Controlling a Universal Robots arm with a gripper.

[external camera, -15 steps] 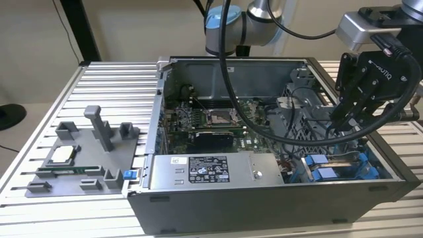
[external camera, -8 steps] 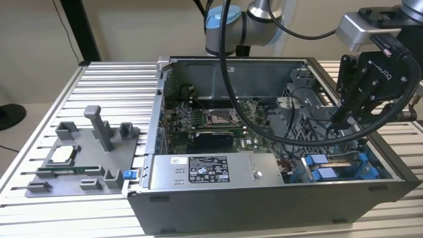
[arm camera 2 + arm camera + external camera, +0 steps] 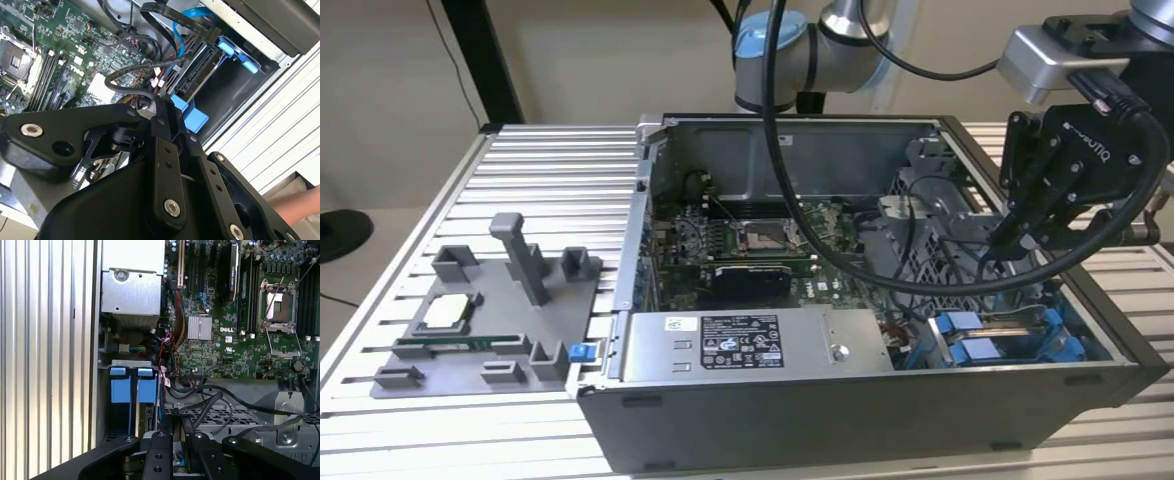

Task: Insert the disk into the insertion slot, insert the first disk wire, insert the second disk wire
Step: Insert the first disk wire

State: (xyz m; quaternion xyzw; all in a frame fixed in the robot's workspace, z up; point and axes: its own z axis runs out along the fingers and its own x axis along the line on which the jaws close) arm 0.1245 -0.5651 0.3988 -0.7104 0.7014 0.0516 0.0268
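My black gripper hangs over the right end of the open computer case, above the perforated cage. It looks shut on a black disk wire that loops up from the board to the fingertips; the same disk wire runs in under the gripper. The disk sits edge-up in the insertion slot, framed by blue clips, with a blue cable and black leads at its connector end. Blue rails of the insertion slot lie just below and in front of the gripper.
A grey power supply box fills the case's front. The motherboard with its bare processor socket lies behind. A grey fixture stands on the slatted table at the exterior view's left. The arm's own thick cable droops into the case. A hand shows beside the table.
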